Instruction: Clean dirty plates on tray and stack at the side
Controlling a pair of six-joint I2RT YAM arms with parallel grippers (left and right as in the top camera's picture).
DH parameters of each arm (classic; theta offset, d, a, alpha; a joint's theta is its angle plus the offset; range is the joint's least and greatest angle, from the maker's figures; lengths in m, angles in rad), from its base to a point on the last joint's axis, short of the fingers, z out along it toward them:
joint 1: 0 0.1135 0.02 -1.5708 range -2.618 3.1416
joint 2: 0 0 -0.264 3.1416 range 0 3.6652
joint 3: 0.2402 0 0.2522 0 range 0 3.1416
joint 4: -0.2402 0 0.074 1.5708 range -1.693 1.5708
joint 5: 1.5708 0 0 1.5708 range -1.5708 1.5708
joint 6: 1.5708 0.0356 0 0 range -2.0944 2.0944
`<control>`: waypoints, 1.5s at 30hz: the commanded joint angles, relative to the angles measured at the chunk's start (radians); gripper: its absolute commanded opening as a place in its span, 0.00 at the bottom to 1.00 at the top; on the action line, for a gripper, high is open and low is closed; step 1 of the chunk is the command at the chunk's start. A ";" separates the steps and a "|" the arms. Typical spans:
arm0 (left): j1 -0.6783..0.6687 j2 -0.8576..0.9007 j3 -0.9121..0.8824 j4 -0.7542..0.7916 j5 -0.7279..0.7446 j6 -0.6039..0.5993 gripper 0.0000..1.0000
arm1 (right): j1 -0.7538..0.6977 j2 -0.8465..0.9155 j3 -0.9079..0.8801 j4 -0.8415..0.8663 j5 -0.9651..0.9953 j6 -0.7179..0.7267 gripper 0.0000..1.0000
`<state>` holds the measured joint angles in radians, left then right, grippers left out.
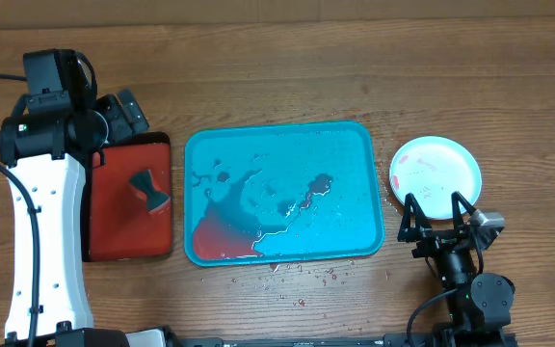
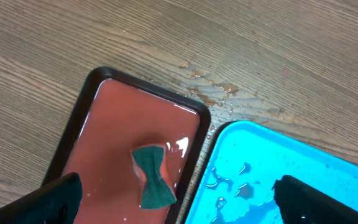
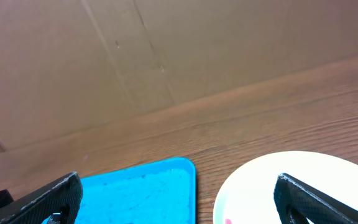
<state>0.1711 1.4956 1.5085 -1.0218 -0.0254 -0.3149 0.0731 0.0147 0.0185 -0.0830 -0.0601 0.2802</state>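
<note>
The tray (image 1: 355,154) is a large cyan-blue plastic rectangle with rounded corners and a raised rim, lying in the middle of the tabletop (image 1: 287,67). Its glossy floor is wet, with clear puddles across the left half and a reddish pool (image 1: 218,236) gathered in its front-left corner. Just beside its right edge, on the bare wood, sits a small round plate (image 1: 451,159), white in the centre with a pale cyan-tinted rim and thin red smears. Whether other plates lie under it cannot be told. The right gripper (image 1: 435,200) hangs over the plate's near edge with its jaws spread wide and nothing between them; in the right wrist view the plate is cut off by the lower border. The left gripper (image 2: 176,186) is likewise spread wide and empty, over a smaller red tray (image 1: 114,231) with a dark rim near the tabletop's left edge. On that glossy tray rests a dark green, bow-tie-shaped sponge (image 1: 149,191). Small droplets (image 1: 292,280) speckle the grained wood along the cyan tray's front edge.
</note>
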 commanded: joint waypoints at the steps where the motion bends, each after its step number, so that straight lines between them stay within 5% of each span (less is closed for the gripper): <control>1: 0.005 0.005 0.000 0.002 0.008 -0.006 1.00 | 0.006 -0.013 -0.011 0.005 0.006 -0.012 1.00; 28: 0.003 -0.022 0.000 0.002 0.008 -0.006 1.00 | 0.006 -0.012 -0.011 0.004 0.006 -0.012 1.00; 45: -0.060 -0.679 -0.066 0.002 0.006 -0.005 1.00 | 0.006 -0.012 -0.011 0.005 0.006 -0.012 1.00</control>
<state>0.1177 0.8963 1.4948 -1.0187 -0.0219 -0.3149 0.0731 0.0147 0.0185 -0.0837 -0.0601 0.2802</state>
